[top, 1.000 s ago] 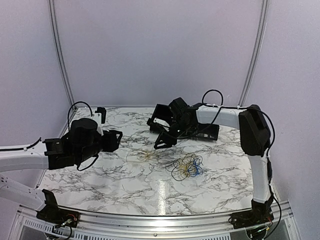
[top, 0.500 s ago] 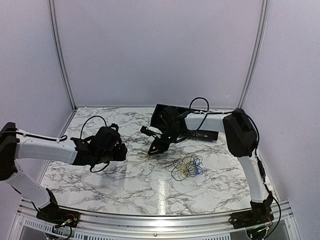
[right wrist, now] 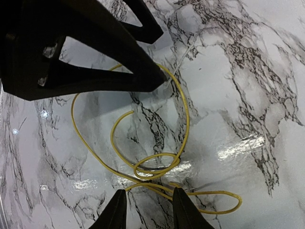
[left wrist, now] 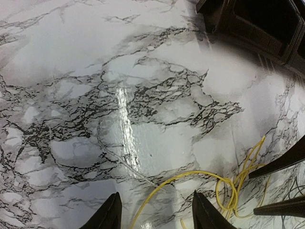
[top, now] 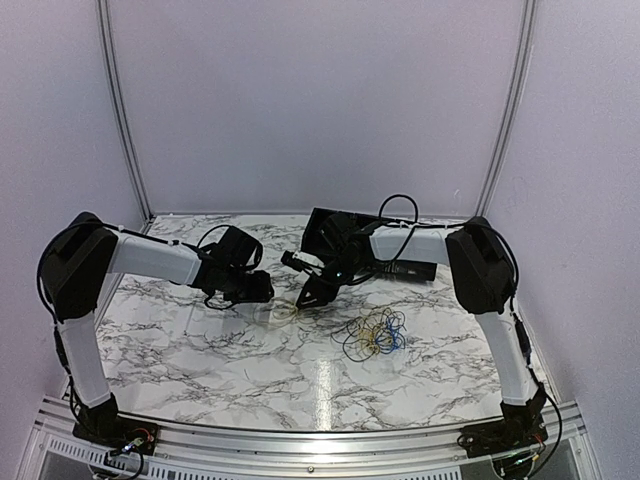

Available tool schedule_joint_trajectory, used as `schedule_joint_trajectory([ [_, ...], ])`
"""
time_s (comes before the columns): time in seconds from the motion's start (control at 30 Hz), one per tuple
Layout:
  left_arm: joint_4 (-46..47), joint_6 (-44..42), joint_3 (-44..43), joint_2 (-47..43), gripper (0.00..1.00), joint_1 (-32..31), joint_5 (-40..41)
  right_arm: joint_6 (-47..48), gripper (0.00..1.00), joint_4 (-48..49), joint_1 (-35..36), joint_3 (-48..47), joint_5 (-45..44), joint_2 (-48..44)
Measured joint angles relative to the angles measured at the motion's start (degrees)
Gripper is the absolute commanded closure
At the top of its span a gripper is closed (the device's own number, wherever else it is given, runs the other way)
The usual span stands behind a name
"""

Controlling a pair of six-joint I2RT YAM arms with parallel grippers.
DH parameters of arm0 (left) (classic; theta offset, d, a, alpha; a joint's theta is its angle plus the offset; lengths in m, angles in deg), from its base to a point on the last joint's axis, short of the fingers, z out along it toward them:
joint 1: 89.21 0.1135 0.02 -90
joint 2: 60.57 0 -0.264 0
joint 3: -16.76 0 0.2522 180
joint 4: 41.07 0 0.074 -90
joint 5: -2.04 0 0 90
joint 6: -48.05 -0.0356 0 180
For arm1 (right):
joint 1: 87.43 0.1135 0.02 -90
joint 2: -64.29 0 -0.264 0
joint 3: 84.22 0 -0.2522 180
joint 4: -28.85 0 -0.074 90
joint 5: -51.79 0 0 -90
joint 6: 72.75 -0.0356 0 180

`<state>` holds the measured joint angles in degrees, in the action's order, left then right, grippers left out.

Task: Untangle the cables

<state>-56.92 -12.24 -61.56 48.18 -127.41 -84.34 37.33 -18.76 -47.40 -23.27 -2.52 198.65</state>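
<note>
Swinging in from the left side of the table (top: 180,350), my left pincer (top: 262,292) now sits at the middle, just beside the yellow cable (top: 287,313). My right pincer (top: 305,300) has held its place over the other side of that cable through the last half second. Both stand open with nothing in them: the left wrist view shows my left pincer (left wrist: 155,217) spread wide with the cable's loop (left wrist: 190,174) just ahead. The right wrist view shows my right pincer (right wrist: 147,212) parted over the small knotted loops (right wrist: 157,169).

The yellow cable lies loose on the marble, apart from the tangle (top: 373,334) of black, blue and yellow loops nearer my right base. I judge I am set to pinch this cable from both sides. The tangle itself remains untouched.
</note>
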Motion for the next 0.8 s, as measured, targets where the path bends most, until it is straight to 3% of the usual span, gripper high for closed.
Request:
schedule_joint_trajectory([
  [0.3,-3.3,-8.4,-1.7,2.6,0.48,3.9,-11.6,0.0,0.65,0.0,0.0,0.0,0.5,0.0],
  [0.4,-3.8,-11.5,-3.8,4.2,0.52,4.0,-11.6,0.1,0.65,0.0,0.0,0.0,0.9,0.0],
  [0.6,-4.1,-17.8,-8.0,7.6,0.73,4.0,-10.7,0.2,0.65,0.0,0.0,0.5,1.3,-0.1],
  [0.8,-3.6,-25.2,-7.8,8.0,0.71,4.1,-11.8,1.2,0.64,-0.2,0.0,2.9,0.8,-1.7],
])
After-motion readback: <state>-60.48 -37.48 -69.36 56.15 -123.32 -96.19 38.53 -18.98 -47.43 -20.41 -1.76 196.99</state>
